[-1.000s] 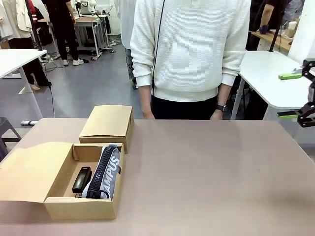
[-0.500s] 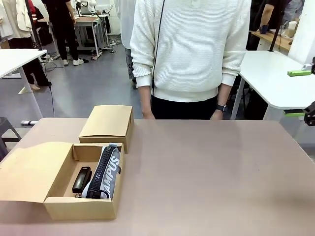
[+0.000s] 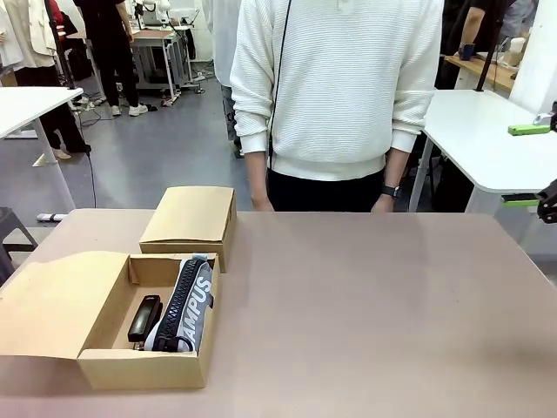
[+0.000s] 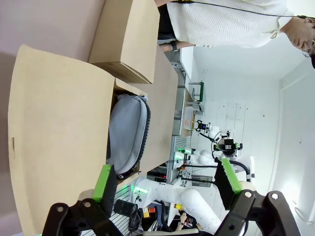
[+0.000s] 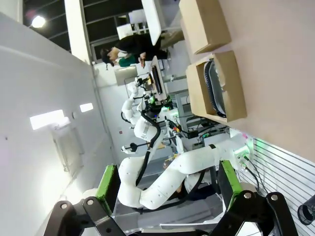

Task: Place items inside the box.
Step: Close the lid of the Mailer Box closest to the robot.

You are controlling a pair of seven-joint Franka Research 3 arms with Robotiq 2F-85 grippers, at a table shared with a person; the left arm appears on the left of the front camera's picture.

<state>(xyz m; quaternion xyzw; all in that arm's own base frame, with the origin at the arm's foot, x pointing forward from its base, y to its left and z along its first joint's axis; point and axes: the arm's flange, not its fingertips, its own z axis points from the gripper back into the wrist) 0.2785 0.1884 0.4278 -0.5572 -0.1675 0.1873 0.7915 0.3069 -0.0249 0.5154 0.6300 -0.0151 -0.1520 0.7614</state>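
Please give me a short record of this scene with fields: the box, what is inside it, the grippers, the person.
open box: cardboard, flap folded out to the robot's left, near left part of the table
inside: black stapler; grey "CAMPUS" pouch beside it
second box: closed, behind the open one
left gripper: open, empty, raised, facing the open box
right gripper: open, empty, at the table's right edge
person: standing at the far side, wristwatch

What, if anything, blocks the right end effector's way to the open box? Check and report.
Nothing visible does. The right end effector hangs open at the table's far right edge, and bare tabletop lies between it and the open box. The box's lid is folded outward to the left; the black stapler and CAMPUS pouch already lie inside.
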